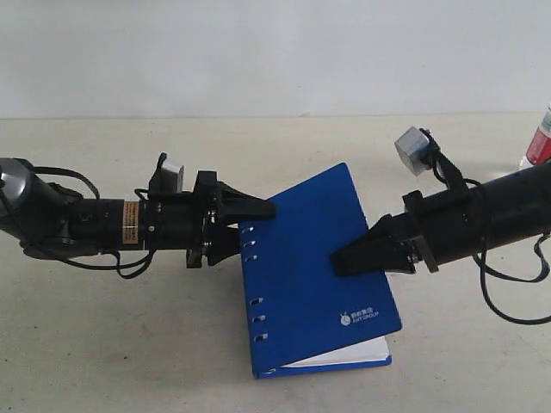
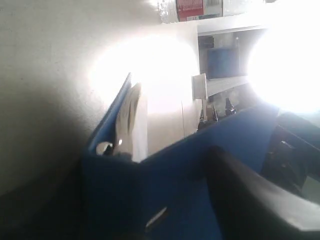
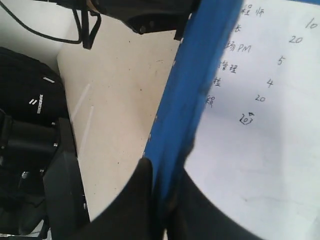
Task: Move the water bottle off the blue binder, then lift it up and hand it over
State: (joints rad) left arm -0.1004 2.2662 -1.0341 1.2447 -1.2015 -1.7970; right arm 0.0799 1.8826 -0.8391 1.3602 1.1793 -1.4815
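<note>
Foreground: blue binder [image 1: 301, 275] raised off the table [image 1: 129, 344], cover tilted up off white pages [image 1: 344, 353] | right gripper [image 1: 337, 258] pinches the cover's free edge | left gripper [image 1: 258, 219] at the spine edge, grip unclear | beyond, water bottle [image 1: 541, 138] stands far right, off the binder.

The binder [image 1: 318, 267] is raised off the tabletop [image 1: 129, 344].
Spine edge: left end effector [image 1: 258, 211]; opposite edge: right end effector [image 1: 349, 258]; far right: water bottle [image 1: 541, 138].
</note>
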